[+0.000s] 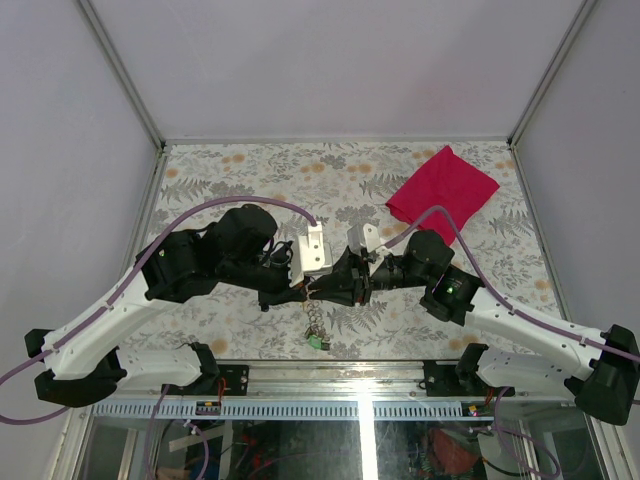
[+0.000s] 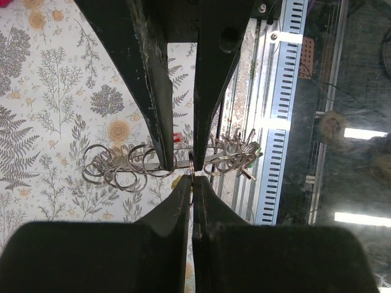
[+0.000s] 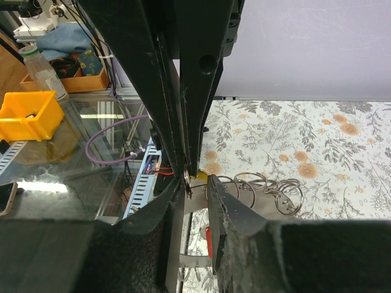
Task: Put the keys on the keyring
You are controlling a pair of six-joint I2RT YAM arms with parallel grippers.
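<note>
Over the desk (image 1: 230,170), the left gripper (image 2: 192,183) is clenched on the keyring (image 2: 191,166). The right gripper (image 3: 195,183) is not grasping the keys (image 3: 199,176). They are seen just beside that ring, and threading is judged unfinished.

Left arm (image 1: 100,335) and right arm (image 1: 530,328) reached inward, forearms raised, wrists turned toward each other. Left gripper (image 2: 191,184) was pinched fully together. Right gripper (image 3: 196,186) met it tip to tip, jaws partly apart.
</note>
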